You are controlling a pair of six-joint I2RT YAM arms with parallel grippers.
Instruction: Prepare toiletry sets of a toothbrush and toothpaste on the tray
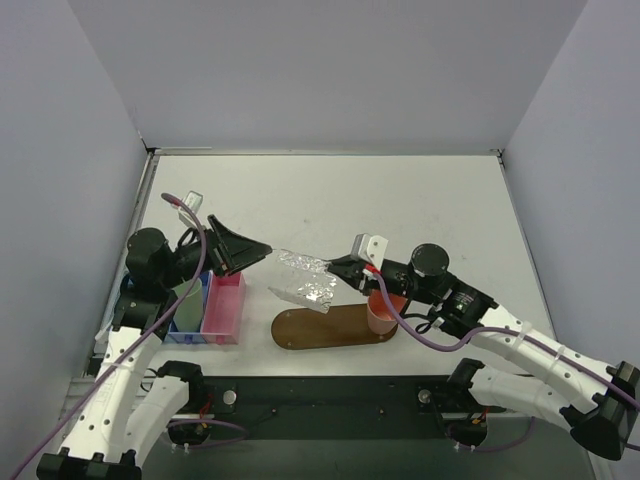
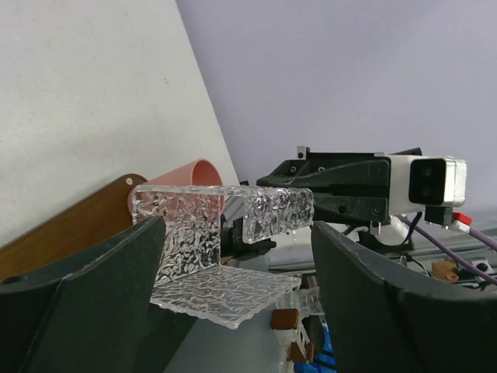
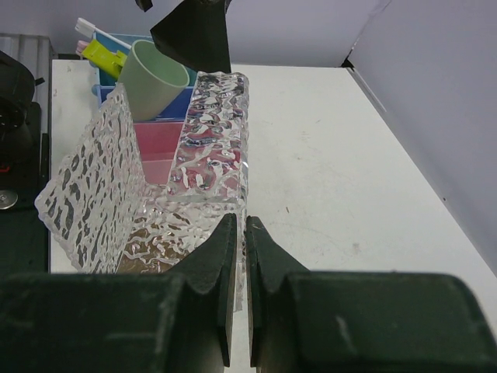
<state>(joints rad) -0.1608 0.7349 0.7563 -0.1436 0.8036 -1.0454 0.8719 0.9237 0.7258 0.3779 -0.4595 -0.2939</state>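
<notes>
A clear textured plastic box (image 1: 305, 280) hangs between the two arms. My right gripper (image 1: 340, 266) is shut on one thin wall of the box (image 3: 210, 140), with the fingertips pinched together (image 3: 240, 221). My left gripper (image 1: 262, 253) stands wide open, and the near end of the box (image 2: 210, 249) is just ahead of its fingertips (image 2: 239, 233); I cannot tell if they touch. The brown oval tray (image 1: 320, 328) lies below with a salmon cup (image 1: 382, 312) at its right end. A toothbrush (image 3: 99, 35) and a yellow-green toothpaste tube (image 3: 105, 56) stick up from the blue bin.
A blue bin (image 1: 188, 312) and a pink bin (image 1: 225, 305) sit side by side at the left front. A pale green cup (image 3: 151, 78) rests in the blue bin. Grey walls close in the white table (image 1: 400, 200) on three sides.
</notes>
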